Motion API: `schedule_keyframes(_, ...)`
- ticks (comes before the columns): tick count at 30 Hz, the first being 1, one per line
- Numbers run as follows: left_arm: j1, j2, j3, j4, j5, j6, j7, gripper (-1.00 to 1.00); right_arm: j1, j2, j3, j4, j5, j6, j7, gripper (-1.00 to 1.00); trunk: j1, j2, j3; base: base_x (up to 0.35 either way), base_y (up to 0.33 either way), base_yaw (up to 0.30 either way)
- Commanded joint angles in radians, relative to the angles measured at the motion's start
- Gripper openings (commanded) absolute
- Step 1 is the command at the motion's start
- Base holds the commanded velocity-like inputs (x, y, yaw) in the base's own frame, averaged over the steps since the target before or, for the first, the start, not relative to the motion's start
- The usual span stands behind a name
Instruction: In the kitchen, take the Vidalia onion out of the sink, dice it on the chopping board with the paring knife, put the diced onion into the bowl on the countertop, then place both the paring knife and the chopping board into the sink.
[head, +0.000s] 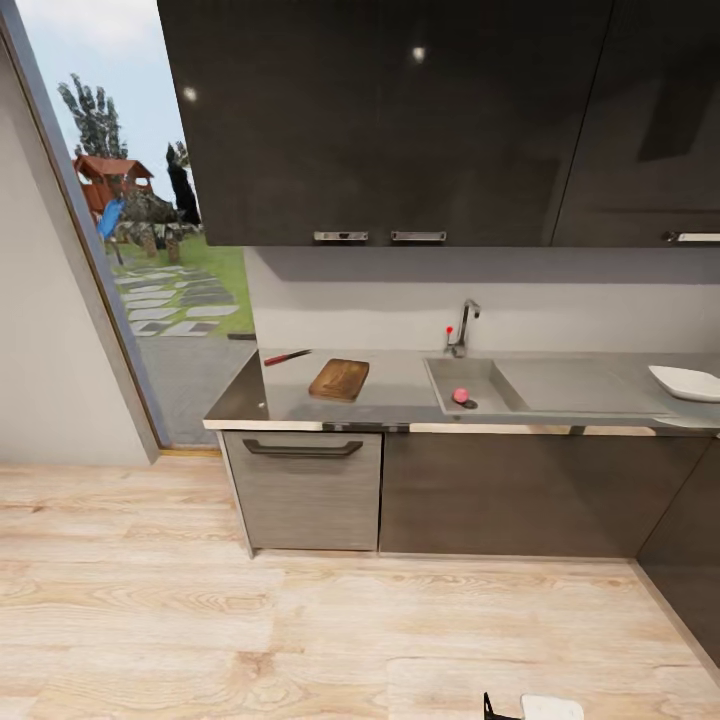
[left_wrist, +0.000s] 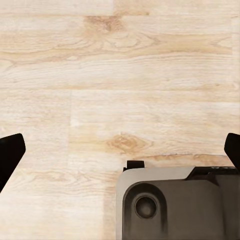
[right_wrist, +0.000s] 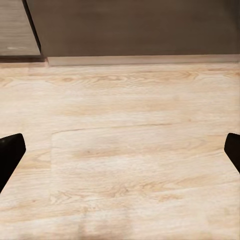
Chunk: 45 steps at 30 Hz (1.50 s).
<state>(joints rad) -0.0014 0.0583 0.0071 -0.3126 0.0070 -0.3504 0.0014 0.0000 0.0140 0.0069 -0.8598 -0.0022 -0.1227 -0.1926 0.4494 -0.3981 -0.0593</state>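
You face the sink (head: 475, 385): Vidalia onion (head: 460, 395) in its basin beside the drain; chopping board (head: 339, 379) and paring knife (head: 287, 357) left of it, bowl (head: 686, 383) right. Left gripper (left_wrist: 120, 150) and right gripper (right_wrist: 120, 150) spread wide, empty, above floor.

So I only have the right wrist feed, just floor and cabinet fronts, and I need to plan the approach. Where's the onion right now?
Observer: The onion sits in the sink, beside the drain.
Operator: And the board?
Observer: The chopping board lies on the countertop, on the sink's left in the head view.
Operator: Knife on it?
Observer: No, the knife lies apart from the board, farther left and nearer the wall.
Operator: The bowl?
Observer: The bowl stands at the counter's far right, past the drainboard.
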Motion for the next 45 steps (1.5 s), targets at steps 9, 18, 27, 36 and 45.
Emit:
schedule_keyframes(9,0.000,0.000,0.001,-0.001,0.001,-0.002,0.000,1.00,0.000,0.001,0.001,-0.001,0.000,-0.002,-0.004,1.00,0.001,-0.002,-0.002,0.000,0.000,0.000)
schedule_keyframes(18,0.000,0.000,0.001,-0.004,0.001,-0.002,0.001,1.00,0.000,0.001,0.001,-0.001,0.000,-0.002,-0.004,1.00,0.001,-0.002,-0.002,0.000,0.001,0.000)
schedule_keyframes(27,0.000,0.000,0.001,-0.003,0.001,-0.002,0.002,1.00,0.000,0.001,0.001,-0.001,0.001,-0.002,-0.004,1.00,0.001,-0.002,-0.002,0.000,0.164,0.000)
schedule_keyframes(36,0.000,0.000,0.001,-0.003,0.001,-0.002,0.001,1.00,0.000,0.000,0.001,-0.001,0.000,-0.002,-0.004,1.00,0.001,-0.002,-0.002,0.000,0.286,0.000)
schedule_keyframes(45,0.000,0.000,0.001,-0.003,0.001,-0.002,0.001,1.00,0.000,0.000,0.001,-0.001,0.001,-0.002,-0.004,1.00,0.001,-0.002,-0.002,0.074,0.304,0.000)
